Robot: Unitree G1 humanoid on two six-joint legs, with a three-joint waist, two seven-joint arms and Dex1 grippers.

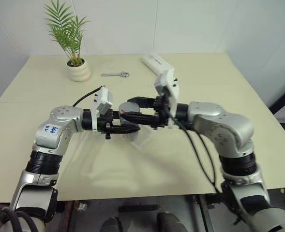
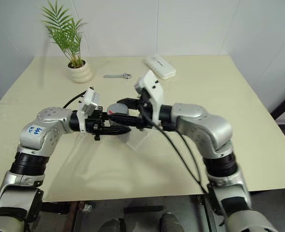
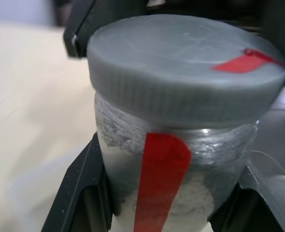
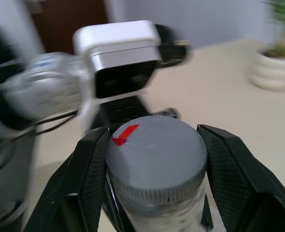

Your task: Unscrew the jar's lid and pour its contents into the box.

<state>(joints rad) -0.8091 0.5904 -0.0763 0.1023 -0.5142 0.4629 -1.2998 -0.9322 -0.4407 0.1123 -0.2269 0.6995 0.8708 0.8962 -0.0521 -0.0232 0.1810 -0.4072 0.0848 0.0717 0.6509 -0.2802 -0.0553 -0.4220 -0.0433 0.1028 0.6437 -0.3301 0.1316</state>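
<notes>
Above the table (image 1: 239,96), silvery jar (image 3: 181,193) with red stripe clamped by left gripper (image 3: 171,212), right gripper (image 4: 154,179) clamped on grey lid (image 4: 157,154)

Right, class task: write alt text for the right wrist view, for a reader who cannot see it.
The right gripper has its black jaws shut on the grey lid, which sits on the jar and bears a small red mark. Behind it, the other arm's white camera block faces the lid; a potted plant stands on the table.

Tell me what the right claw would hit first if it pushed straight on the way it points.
Likely the left claw and its wrist camera: right claw is shut on the lid, and they sit just beyond.
</notes>
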